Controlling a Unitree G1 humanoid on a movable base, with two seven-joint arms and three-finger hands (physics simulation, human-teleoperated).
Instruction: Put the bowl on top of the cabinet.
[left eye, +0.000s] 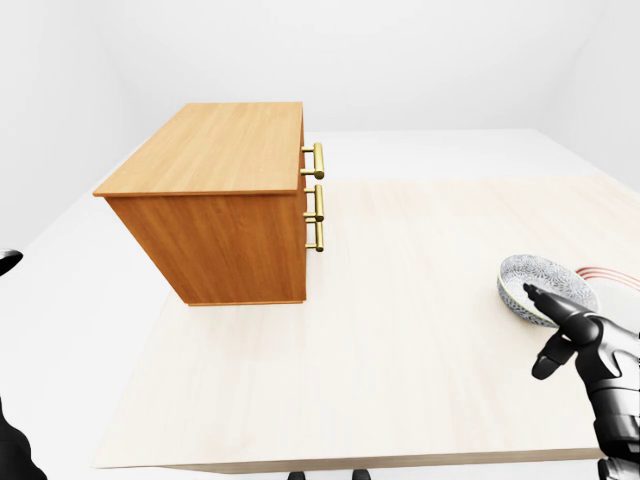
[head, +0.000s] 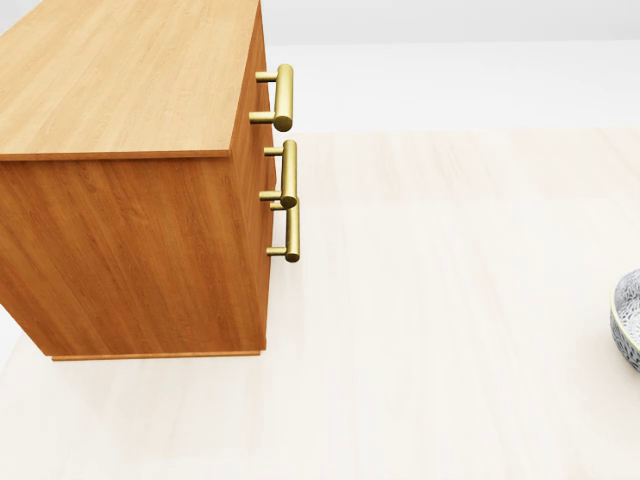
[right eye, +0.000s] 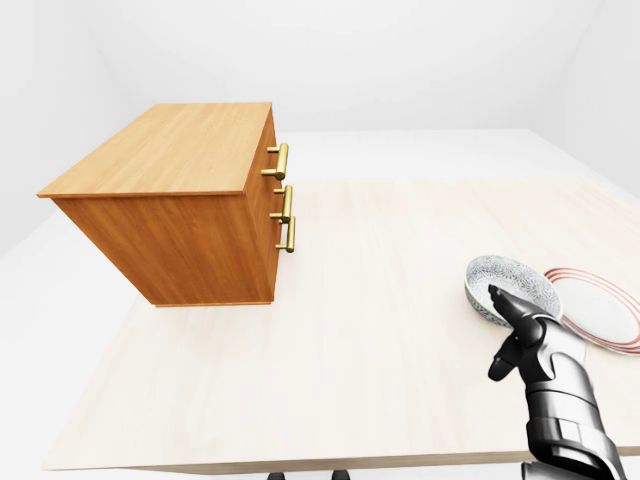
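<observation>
Right hand (right eye: 512, 330) sits at the bowl's near rim with fingers spread, not closed around it; left hand (left eye: 8, 262) barely shows at the left edge (grip state unclear). Bowl (right eye: 512, 288) is white with a speckled blue-grey pattern, resting on the pale table (right eye: 380, 330) beside a red-ringed plate (right eye: 605, 305), well right of the wooden cabinet (right eye: 180, 200) with brass handles (right eye: 284, 200).

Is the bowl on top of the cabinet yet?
No, the bowl sits on the table by the right hand; nothing rests on the cabinet top.
</observation>
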